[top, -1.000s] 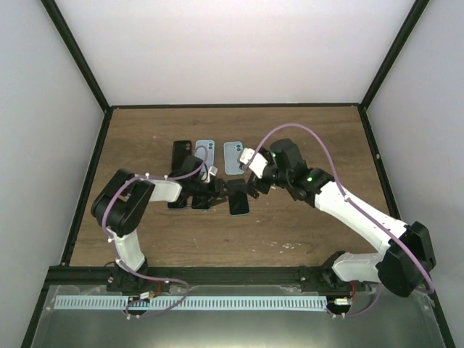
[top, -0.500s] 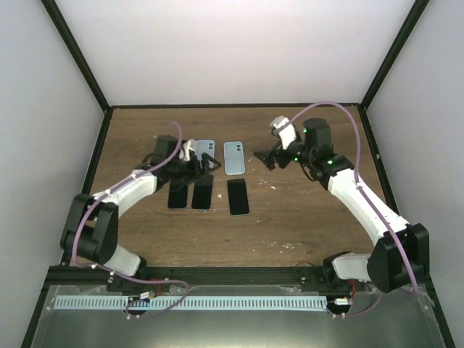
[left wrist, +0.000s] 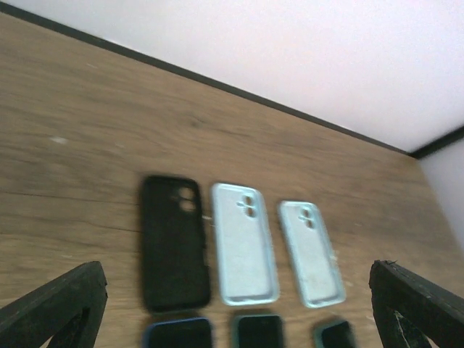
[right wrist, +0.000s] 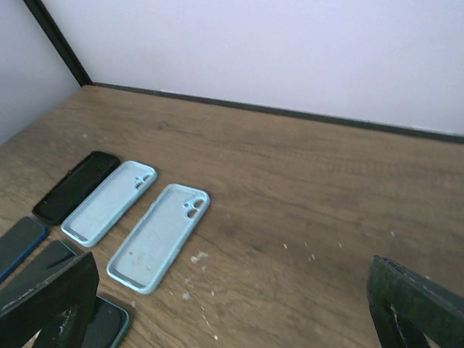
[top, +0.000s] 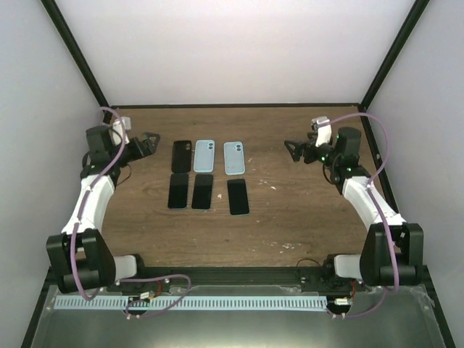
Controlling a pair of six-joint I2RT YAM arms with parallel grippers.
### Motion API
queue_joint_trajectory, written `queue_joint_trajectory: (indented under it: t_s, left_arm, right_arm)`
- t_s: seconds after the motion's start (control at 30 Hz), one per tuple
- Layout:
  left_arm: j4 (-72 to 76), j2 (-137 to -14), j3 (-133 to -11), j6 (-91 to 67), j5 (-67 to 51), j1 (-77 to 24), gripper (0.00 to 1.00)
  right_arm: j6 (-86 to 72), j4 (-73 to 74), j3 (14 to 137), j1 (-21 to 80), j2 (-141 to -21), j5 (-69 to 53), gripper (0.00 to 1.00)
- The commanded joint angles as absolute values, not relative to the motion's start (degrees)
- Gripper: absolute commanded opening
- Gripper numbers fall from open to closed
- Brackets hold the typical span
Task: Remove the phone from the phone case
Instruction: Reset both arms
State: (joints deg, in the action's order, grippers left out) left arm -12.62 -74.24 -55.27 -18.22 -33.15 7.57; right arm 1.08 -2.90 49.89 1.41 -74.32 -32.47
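Three empty cases lie in a back row: a black case (top: 181,155) and two light blue cases (top: 204,155) (top: 233,157). Three dark phones lie bare in a front row (top: 178,191) (top: 202,191) (top: 238,196). My left gripper (top: 148,139) is open and empty, raised at the far left, apart from the row. My right gripper (top: 293,150) is open and empty at the far right. The left wrist view shows the black case (left wrist: 171,243), both blue cases (left wrist: 243,243) (left wrist: 310,252) and the phones' top ends (left wrist: 261,332). The right wrist view shows the blue cases (right wrist: 159,235) (right wrist: 110,201).
The wooden table (top: 304,210) is walled by white panels with black frame posts. Small white specks lie on the wood right of the phones (right wrist: 192,257). The arm bases stand at the near edge.
Both arms have drawn back from the middle, the left to the far left and the right to the far right. The right-hand phone they were at now lies at the right end of the front row.
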Motion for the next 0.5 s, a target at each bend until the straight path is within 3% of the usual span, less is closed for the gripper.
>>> queue_joint_trajectory:
  t_s: [0.0,0.17,0.47]
  left_arm:
    - [-5.1,-69.2,-48.2,-10.4,-25.1,12.3,1.0]
    - [17.1,-65.9,-33.8,-4.9,-17.8,12.7,1.0]
    - [47.6,-75.5,-20.2,-6.1,-17.2,11.1,1.0]
  right_arm:
    - [-0.5,-10.8,43.9,-1.5,-72.6,-31.1,1.0]
    - [0.6,-24.0,33.9,-3.9,-72.8,-24.7,1.0]
    - [1.6,-53.9,20.6,-4.6,-80.9,-18.4,1.0]
